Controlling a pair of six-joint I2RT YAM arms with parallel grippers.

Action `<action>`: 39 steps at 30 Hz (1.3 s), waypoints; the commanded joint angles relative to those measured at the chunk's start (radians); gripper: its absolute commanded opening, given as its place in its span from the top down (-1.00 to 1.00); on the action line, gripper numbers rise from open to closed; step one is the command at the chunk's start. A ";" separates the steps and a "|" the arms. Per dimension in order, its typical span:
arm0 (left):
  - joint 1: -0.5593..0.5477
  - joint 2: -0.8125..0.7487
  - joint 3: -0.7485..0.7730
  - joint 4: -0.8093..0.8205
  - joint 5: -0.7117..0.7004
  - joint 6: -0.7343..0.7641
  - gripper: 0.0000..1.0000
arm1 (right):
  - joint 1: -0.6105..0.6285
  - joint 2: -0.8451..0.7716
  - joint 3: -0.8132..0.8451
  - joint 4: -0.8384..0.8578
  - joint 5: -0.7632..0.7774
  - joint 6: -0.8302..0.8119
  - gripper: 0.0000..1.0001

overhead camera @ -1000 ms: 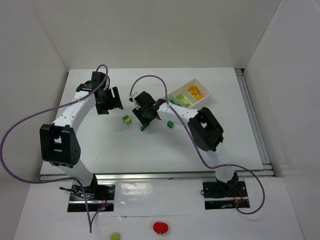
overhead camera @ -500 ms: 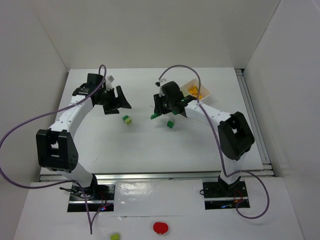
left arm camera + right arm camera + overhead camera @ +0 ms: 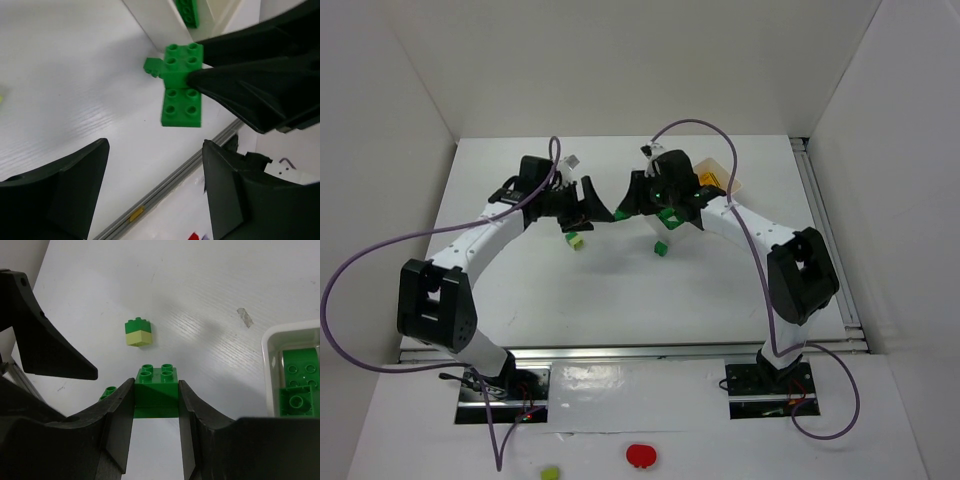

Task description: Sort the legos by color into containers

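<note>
Sorting looks partly done: the tray (image 3: 272, 347), at the right edge of the right wrist view, holds green bricks (image 3: 299, 385), but a green-on-lime pair (image 3: 138, 333) and a small green brick (image 3: 661, 248) lie loose at the top view's centre. The right gripper (image 3: 156, 390) is clamped on a stepped green brick (image 3: 156, 376) near the tray. The left gripper (image 3: 155, 147) gapes wide, empty, facing it.

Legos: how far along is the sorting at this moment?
Done: green bricks lie in the tray, and an orange-yellow one shows there too. In hand: the right gripper is shut on a dark green brick, with the left gripper open beside it. Left: a green-on-lime stack and a small green brick on the table.
</note>
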 commanded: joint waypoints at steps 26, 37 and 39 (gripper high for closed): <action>-0.167 -0.002 0.048 0.105 -0.285 0.455 -0.68 | 0.005 0.032 0.153 -0.132 -0.111 -0.022 0.51; -0.180 -0.143 -0.032 0.116 -0.373 0.566 -0.60 | -0.062 0.053 0.153 -0.166 -0.280 -0.022 0.49; -0.179 -0.162 -0.041 0.116 -0.359 0.566 -0.60 | -0.085 0.067 0.165 -0.178 -0.312 -0.022 0.49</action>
